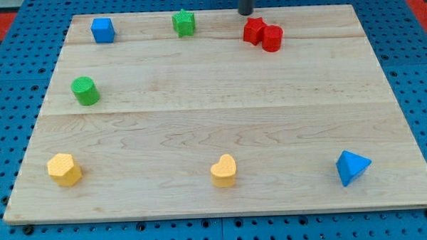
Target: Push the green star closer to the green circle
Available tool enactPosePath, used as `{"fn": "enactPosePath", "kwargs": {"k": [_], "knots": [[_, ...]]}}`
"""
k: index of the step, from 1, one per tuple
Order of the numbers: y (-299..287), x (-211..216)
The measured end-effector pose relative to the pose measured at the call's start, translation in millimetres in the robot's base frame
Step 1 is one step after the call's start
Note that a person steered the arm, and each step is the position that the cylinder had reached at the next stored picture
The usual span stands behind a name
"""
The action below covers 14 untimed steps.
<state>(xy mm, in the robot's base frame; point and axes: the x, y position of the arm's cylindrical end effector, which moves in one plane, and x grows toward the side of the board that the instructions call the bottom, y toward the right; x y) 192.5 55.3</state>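
Observation:
The green star (184,23) lies near the board's top edge, left of centre. The green circle (85,91) stands at the view's left, below and left of the star, well apart from it. My tip (246,12) is at the top edge of the board, to the right of the green star and just above the two red blocks. It touches no block that I can see.
A blue cube (103,30) sits at the top left. Two red blocks (262,34) touch each other just below my tip. A yellow block (64,169) is at bottom left, a yellow heart (224,171) at bottom centre, a blue triangle (352,167) at bottom right.

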Motion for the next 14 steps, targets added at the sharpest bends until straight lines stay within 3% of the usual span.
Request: {"fn": "enactPosePath", "kwargs": {"k": [3,4,5,6,7,9,10,11,13,14], "knots": [[-194.7,22.3],[-207.3,12.3],[-192.8,0.0],[-134.0,9.3],[-159.1,20.0],[-158.5,0.8],[-107.2,13.7],[-115.1,29.4],[-165.3,104.4],[-150.5,126.2]]}}
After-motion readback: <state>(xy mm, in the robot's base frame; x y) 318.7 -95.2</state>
